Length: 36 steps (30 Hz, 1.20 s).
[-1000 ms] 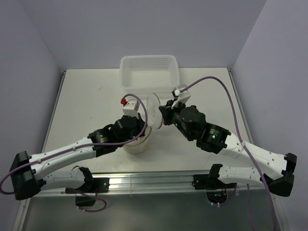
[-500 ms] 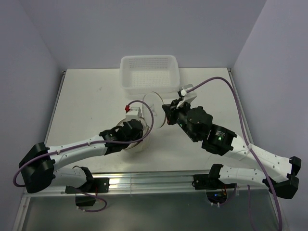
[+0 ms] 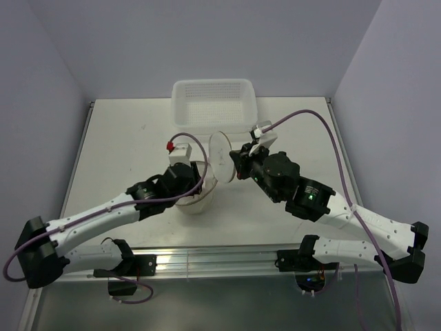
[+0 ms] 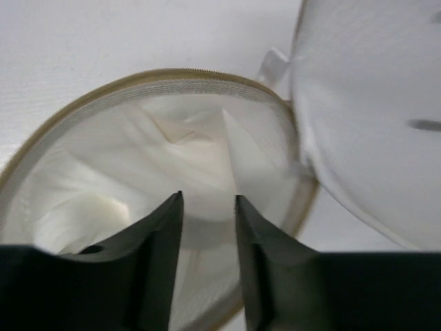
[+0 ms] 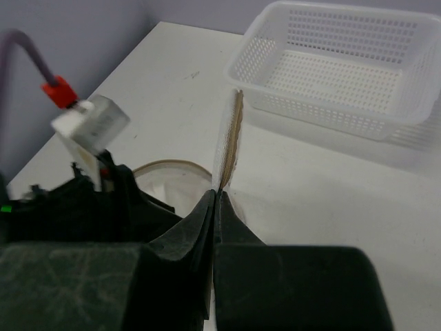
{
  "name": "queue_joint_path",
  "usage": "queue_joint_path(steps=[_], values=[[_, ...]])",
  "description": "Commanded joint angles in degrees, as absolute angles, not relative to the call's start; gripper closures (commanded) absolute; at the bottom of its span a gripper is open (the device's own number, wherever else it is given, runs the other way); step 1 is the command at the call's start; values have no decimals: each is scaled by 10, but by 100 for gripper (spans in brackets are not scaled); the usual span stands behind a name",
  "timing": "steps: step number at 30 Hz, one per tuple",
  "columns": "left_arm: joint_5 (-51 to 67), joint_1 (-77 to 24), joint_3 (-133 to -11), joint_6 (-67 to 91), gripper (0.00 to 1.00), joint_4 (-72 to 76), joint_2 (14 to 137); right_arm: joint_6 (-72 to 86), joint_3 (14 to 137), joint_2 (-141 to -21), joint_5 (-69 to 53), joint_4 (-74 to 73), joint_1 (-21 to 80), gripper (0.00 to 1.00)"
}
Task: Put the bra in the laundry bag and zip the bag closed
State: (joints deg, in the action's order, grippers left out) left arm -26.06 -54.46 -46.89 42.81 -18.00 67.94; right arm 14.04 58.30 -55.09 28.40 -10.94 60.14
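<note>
No mustard bra shows plainly. In the left wrist view the inside of the laundry bag [image 4: 172, 77] holds only pale, creamy folds, and I cannot tell whether one of them is the bra. The bag sits on the table [image 3: 124, 138] near its middle, mouth up and unzipped, its beige zip rim making an open ring.

The lid [image 4: 365, 117] stands on edge at the bag's far right side, with its flat face turned toward the opening. The right gripper [image 5: 216, 196] is pinched tight on the lid's edge and holds it upright, so the right arm is the nearer one for closing. The left gripper [image 4: 209, 200] hangs just over the mouth, pointing down into it, its fingers a narrow gap apart and holding nothing.

As I judge it, the lid must swing down leftward onto the ring, and the left gripper sits in that path. The white basket [image 3: 213, 103] lies just beyond the lid.
</note>
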Motion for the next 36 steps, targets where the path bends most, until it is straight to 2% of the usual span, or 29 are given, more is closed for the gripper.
queue_joint_path(steps=[1, 3, 8, 14, 19, 25, 29, 32, 33, 36], values=[[-220, -543, -492, 432, 54, -150, 591, 141, 606, -556, 292, -82, 603, 100], [-206, -543, -497, 429, 47, -157, 570, 140, 606, -558, 293, -83, 603, 100], [-231, -542, -534, 410, 43, -233, 524, 137, 606, -558, 301, -89, 602, 100], [-277, -503, -463, 441, 52, -295, 445, 123, 609, -557, 328, -134, 602, 100], [-269, -476, -398, 472, 47, -301, 389, 115, 614, -558, 334, -157, 603, 100], [-228, -460, -370, 465, 50, -259, 402, 117, 622, -567, 333, -173, 602, 100], [-230, -458, -365, 465, 61, -246, 426, 119, 625, -565, 336, -181, 603, 100], [-238, -458, -358, 468, 78, -235, 422, 121, 627, -562, 337, -188, 602, 100], [-236, -458, -355, 468, 88, -230, 418, 121, 628, -560, 340, -191, 603, 100], [-239, -458, -349, 468, 100, -222, 405, 125, 632, -559, 344, -202, 603, 100]])
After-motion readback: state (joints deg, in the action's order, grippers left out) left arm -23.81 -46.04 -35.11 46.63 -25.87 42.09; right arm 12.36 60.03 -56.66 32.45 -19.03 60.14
